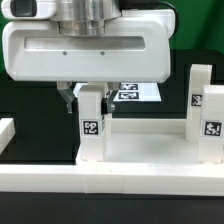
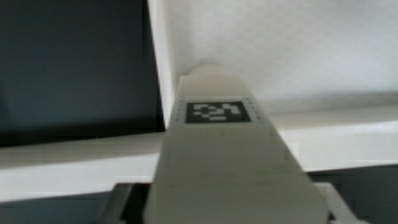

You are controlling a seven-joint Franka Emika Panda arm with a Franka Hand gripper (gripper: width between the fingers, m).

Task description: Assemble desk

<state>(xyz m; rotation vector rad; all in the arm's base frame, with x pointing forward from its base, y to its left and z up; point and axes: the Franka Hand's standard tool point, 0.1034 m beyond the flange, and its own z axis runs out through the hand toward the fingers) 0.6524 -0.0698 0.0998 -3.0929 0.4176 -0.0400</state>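
Exterior view: the fingers (image 1: 88,98) are closed around the top of 1 square white leg (image 1: 92,122), a dark pad showing on each side of it. That leg stands upright on the desk top (image 1: 150,150), toward the exterior view's left, with a black-and-white tag on its face. 2 more tagged legs (image 1: 199,92) stand at the exterior view's right. A white border rail (image 1: 40,180) runs along the front of the dark worktop (image 1: 30,105). The marker board (image 1: 135,93) lies behind. Wrist view shows the gripped leg (image 2: 217,150) running lengthwise, tag facing the camera.
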